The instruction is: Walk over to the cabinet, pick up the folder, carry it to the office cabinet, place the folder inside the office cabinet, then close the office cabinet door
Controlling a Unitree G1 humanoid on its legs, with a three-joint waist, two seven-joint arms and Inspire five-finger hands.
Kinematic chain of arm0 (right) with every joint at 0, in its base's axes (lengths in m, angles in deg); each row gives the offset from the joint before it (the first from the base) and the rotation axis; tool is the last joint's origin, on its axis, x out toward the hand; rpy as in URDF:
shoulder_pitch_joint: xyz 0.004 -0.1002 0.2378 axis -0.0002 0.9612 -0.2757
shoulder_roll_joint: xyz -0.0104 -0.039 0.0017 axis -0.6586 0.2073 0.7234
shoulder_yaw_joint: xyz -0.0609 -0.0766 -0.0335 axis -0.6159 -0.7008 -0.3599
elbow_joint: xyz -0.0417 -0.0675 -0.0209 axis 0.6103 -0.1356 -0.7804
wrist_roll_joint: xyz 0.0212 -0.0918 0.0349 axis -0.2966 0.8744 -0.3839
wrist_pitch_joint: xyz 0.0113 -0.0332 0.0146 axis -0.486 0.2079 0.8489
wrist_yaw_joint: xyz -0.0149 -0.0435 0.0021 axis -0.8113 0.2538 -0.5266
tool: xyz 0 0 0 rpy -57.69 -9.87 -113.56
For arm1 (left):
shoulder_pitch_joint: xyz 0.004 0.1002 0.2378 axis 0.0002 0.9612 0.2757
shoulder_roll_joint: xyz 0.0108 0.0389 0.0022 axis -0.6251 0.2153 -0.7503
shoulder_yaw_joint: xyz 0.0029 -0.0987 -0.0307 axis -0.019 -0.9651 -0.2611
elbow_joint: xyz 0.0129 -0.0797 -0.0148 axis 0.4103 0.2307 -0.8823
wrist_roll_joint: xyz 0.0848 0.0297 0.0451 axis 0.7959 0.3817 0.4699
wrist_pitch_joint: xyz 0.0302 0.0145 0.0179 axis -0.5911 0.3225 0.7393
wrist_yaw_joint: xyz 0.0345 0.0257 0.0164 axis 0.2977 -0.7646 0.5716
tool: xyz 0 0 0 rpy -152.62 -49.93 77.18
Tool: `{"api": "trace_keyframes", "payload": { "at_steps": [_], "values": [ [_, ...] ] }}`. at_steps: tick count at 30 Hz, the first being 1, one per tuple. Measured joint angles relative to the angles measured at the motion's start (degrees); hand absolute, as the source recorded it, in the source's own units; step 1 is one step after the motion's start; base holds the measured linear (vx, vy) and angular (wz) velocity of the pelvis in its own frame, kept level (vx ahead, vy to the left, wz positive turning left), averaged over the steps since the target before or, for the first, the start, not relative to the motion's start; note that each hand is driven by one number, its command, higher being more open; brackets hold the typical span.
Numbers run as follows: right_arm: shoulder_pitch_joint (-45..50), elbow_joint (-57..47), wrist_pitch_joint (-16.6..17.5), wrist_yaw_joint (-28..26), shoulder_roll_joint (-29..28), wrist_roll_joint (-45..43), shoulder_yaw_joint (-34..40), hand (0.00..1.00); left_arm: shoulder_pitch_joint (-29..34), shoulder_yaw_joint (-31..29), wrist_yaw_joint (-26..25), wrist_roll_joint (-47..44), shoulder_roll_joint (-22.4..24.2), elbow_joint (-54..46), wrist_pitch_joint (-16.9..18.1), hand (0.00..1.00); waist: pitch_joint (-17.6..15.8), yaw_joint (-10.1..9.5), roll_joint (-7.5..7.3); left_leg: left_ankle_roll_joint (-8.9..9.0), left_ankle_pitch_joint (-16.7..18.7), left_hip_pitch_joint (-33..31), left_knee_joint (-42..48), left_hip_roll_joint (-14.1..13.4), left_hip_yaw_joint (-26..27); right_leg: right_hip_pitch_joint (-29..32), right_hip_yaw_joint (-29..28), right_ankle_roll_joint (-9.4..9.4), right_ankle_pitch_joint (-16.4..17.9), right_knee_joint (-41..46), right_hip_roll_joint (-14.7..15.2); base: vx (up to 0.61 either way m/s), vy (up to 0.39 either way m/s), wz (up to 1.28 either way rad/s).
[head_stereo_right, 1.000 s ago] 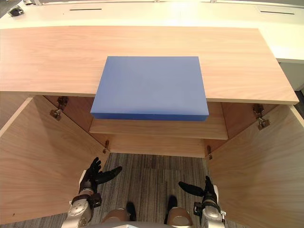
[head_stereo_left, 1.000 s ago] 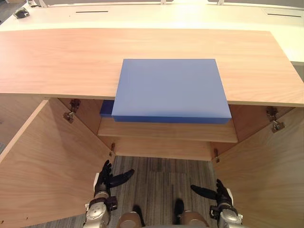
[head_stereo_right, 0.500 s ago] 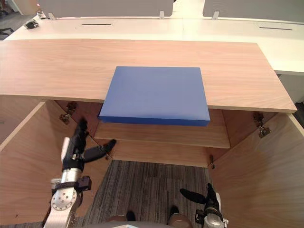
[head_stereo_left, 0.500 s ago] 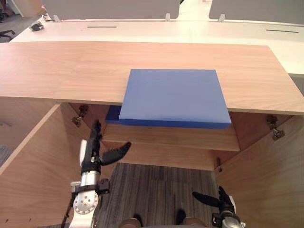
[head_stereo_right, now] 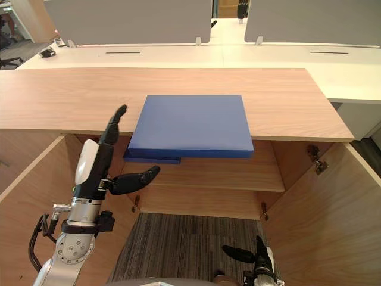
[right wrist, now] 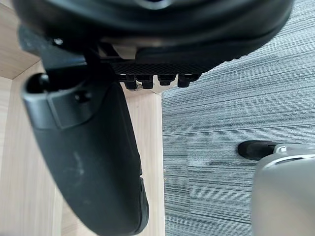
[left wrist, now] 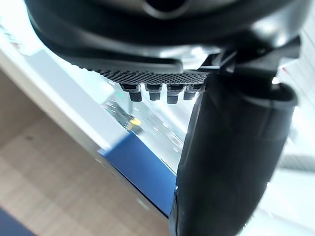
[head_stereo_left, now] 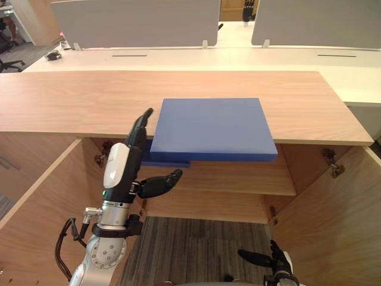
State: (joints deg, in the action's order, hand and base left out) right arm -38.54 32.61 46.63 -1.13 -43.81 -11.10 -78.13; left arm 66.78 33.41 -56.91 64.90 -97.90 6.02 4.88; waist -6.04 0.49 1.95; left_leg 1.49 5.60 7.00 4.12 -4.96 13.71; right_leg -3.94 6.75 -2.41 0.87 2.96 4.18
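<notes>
The blue folder is laid flat on the tabletop, front edge overhanging, presumably so it can be gripped from beneath. The left robot hand is held open beside its left edge; the right robot hand, open, is positioned low.

Left hand high, fingers straight, thumb apart; right hand low, fingers relaxed.

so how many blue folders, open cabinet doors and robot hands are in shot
blue folders: 2 (top folder on the cabinet top, lower folder on the shelf beneath, mostly hidden)
open cabinet doors: 2 (left door, right door)
robot hands: 2 (left hand, right hand)
total: 6
</notes>
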Motion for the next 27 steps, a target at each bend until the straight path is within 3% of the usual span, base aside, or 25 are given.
{"api": "trace_keyframes", "payload": {
  "at_steps": [5, 10, 11, 18, 27],
  "values": [
    [0.3, 0.0, 0.1, -0.1, 0.0, 0.0, -0.6, 1.00, -5.8, 4.7, -0.2, 7.4, -1.1, 3.0, -0.6, 1.00, 0.4, 1.01, -0.01, 0.05, 0.0, 0.6, -1.0, 0.0, 1.9, 1.1, -1.9, -0.05, -0.1, 0.0, -0.3, 0.00, 0.004, -0.19],
    [0.7, 0.0, 0.2, -0.4, 0.3, -0.1, -1.8, 1.00, -9.4, 5.5, -1.3, 12.0, -1.0, 9.4, -3.1, 1.00, 0.9, 2.19, 0.15, 0.04, -0.1, 1.6, -2.8, 0.2, 4.1, 1.9, -3.7, 0.10, -0.5, -0.6, -0.7, 0.05, 0.022, -0.23],
    [0.9, 0.0, 0.2, -0.6, 0.3, -0.1, -1.8, 1.00, -10.5, 5.5, -1.7, 13.3, -1.0, 10.6, -3.6, 0.00, 1.0, 2.27, 0.08, 0.03, -0.1, 1.6, -3.1, 0.4, 4.3, 1.9, -3.7, 0.06, -0.8, -1.2, -0.6, 0.03, 0.020, -0.06],
    [1.4, -0.2, 0.2, -1.2, 0.5, -0.1, -1.9, 1.00, -14.8, 5.1, -3.7, 16.7, 0.1, 11.0, -6.6, 0.00, 1.4, 2.61, 0.11, -0.06, -0.1, 1.6, -4.2, 1.4, 4.5, 1.3, -4.2, 0.07, -2.6, -4.4, 0.0, 0.01, 0.022, -0.04],
    [1.3, -1.2, 0.2, -1.4, 0.4, -0.4, -1.8, 1.00, -14.3, 3.2, -4.1, 11.6, 4.5, 7.5, -5.2, 0.00, 1.7, 3.23, 0.03, -0.14, 0.0, 1.6, -4.5, 1.9, 6.0, 1.5, -5.9, -0.82, -3.9, -6.1, 0.4, -0.05, -0.009, -0.09]
  ]
}}
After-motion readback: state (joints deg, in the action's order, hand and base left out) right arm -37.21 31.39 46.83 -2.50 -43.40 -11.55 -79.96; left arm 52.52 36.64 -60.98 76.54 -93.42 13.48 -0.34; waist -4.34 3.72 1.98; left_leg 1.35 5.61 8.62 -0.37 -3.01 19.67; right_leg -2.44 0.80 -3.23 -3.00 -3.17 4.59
